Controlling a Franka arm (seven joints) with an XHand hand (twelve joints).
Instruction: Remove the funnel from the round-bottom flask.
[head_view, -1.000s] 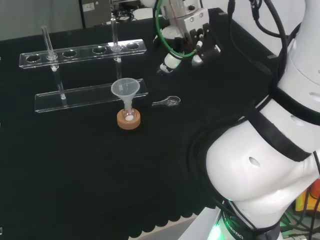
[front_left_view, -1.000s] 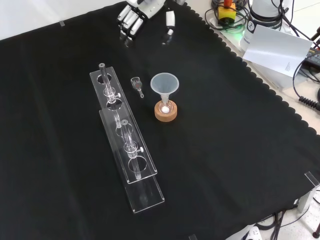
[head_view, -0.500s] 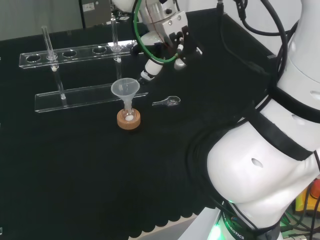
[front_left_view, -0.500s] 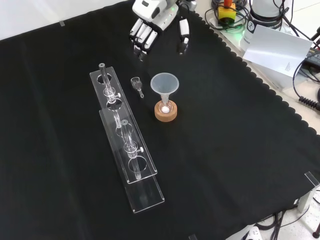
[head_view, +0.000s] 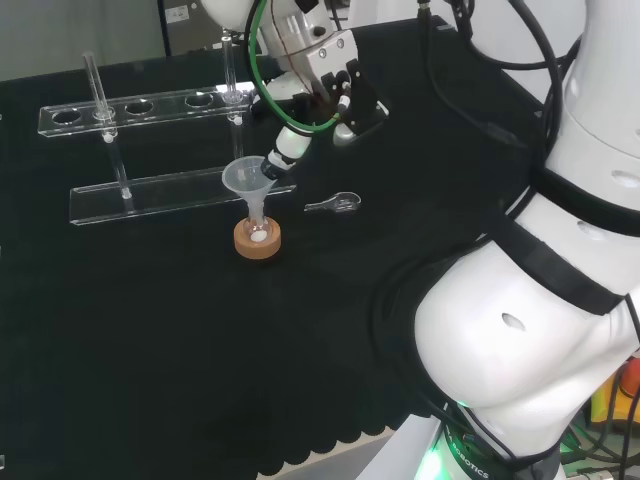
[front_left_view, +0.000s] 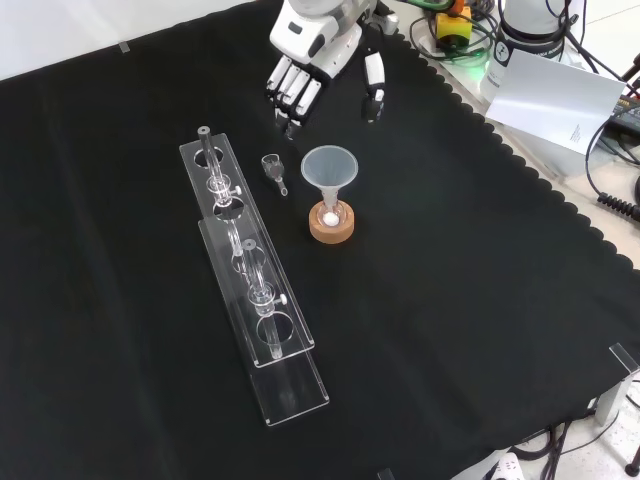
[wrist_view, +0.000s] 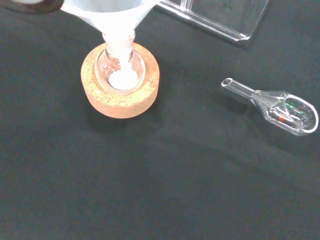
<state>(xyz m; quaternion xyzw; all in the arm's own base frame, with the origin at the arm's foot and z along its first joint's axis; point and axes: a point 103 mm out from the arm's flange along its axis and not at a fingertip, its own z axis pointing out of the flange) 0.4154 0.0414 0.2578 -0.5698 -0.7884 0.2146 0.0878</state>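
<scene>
Funnel not out yet

My hand is open and holds nothing. The funnel sits in the flask on its cork ring, just below my fingers. I must grab it and lift it out.

Translucent white funnel standing upright, its stem seated in the neck of a small clear round-bottom flask. The flask holds a little white substance at its base and rests in a cork ring on the bench. In the front view, the assembly lies near the cloth's centre, toward 12 o'clock.
</scene>
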